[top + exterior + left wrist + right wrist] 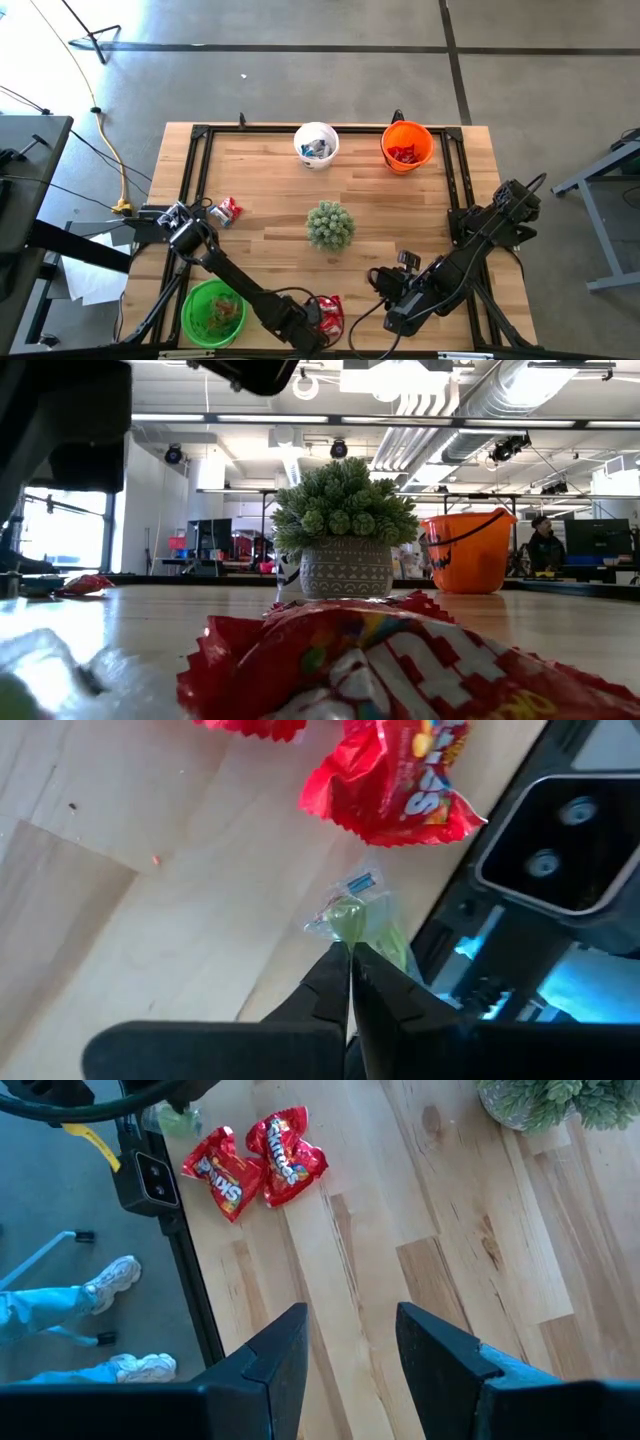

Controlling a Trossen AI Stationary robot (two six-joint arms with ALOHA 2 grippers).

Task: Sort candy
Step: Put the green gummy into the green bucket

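Two shiny red candy packets point(215, 1170) point(285, 1145) lie side by side near the table's front edge. Next to them, right at the edge, is a small green candy in a clear wrapper point(352, 918). My left gripper point(350, 958) stands over it, shut on it, by the red packets point(330, 312) in the high view. My right gripper point(350, 1348) hangs open above bare wood to the right of the packets point(386, 284), holding nothing. Another red-and-white candy point(226, 210) lies at the table's left. My left gripper pinches the green candy's clear wrapper point(346, 934) between its two fingertips, at the end nearest the fingers. The fingers come steeply from above. The candy lies on the wood beside the table's front rail, its blue-printed wrapper end point(362, 880) pointing away from the fingers.
A green bucket point(212, 312) holding some candy stands front left. At the back stand a white bucket point(316, 143) and an orange bucket point(406, 146). A spiky green plant in a patterned pot point(330, 225) stands mid-table. A black frame point(200, 135) borders the tabletop.
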